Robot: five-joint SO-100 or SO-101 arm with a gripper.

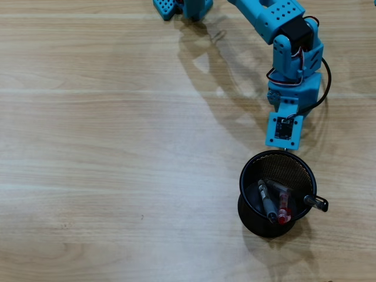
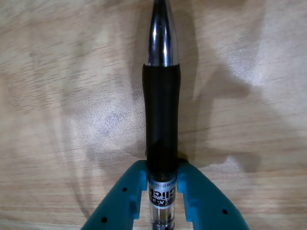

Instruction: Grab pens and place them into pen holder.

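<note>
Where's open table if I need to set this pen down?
Bare wood fills everything left of the pen holder and arm in the overhead view. It is crowded at the right: three pens in the holder, and the gripper clamps a black-grip pen.

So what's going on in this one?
A blue arm is holding a pen beside a black mesh pen holder on a wooden table. The wrist view shows the gripper shut on a black pen with a clear middle, tip pointing away over the table. From overhead, three pens already sit in the holder: a grey-black one, a red one and one with a black cap leaning over the rim. No pens remain on the table there.
</note>
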